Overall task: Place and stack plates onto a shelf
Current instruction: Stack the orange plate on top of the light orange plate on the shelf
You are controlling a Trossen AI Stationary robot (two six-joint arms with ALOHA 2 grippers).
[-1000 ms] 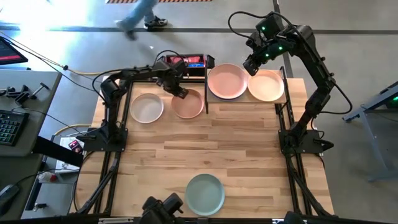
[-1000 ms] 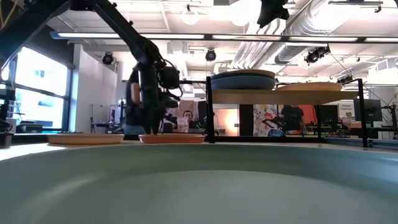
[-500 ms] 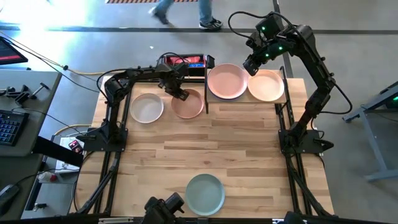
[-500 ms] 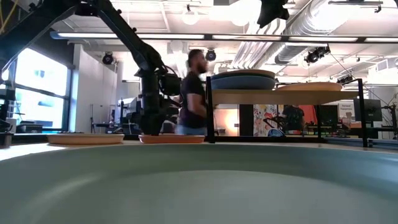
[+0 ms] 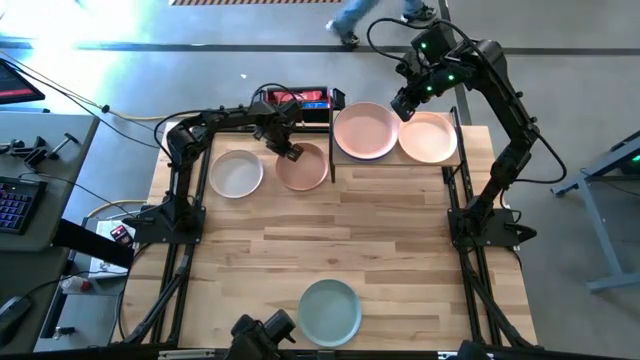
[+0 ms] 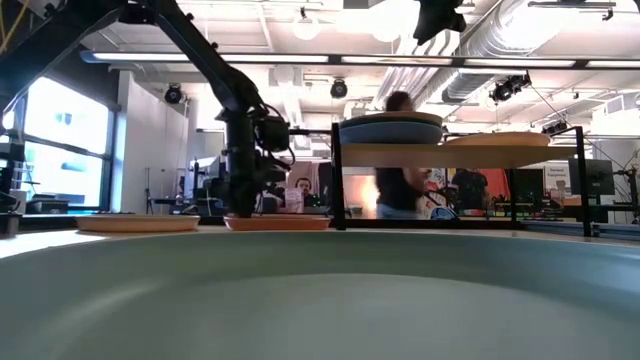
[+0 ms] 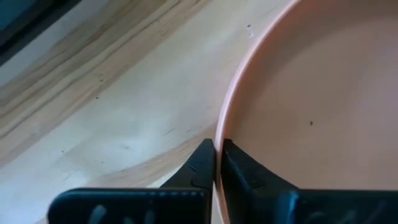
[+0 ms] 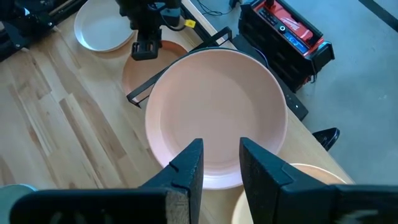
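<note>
1. Left pincer (image 5: 291,152) down at the far rim of the salmon plate (image 5: 303,169), near the far edge of the desk (image 5: 330,240); closed on that rim, one finger (image 7: 200,168) outside and the other inside the plate's wall, as the left wrist view shows.
2. Salmon plate lying flat on the desk, just beside the left post of the shelf (image 5: 452,160); seen in the low view as a thin disc (image 6: 276,223) under the dark arm.
3. Cream plate (image 5: 236,173) lying flat on the desk just beside the salmon plate, toward the left edge; apart from it by a narrow gap.
4. Shelf standing at the far right corner of the desk, raised on thin black posts; two stacks of plates on top, side by side.
5. Pale pink plate (image 5: 364,131) topmost on the shelf's left half; in the low view a blue plate (image 6: 390,130) visible beneath its level on that same side.
6. Orange-tan plate (image 5: 430,140) on the shelf's right half, close beside the pink one.
7. Right pincer (image 5: 404,104) hovering above the shelf, over the gap between the two stacks toward the far edge; fingers (image 8: 188,167) parted, empty, with the pale pink plate below them in the right wrist view.
8. Sage green plate (image 5: 329,311) lying alone at the near edge of the desk, about midway along it, well apart from all the others; fills the foreground of the low view.
9. A person in the room beyond the far edge, blurred.
</note>
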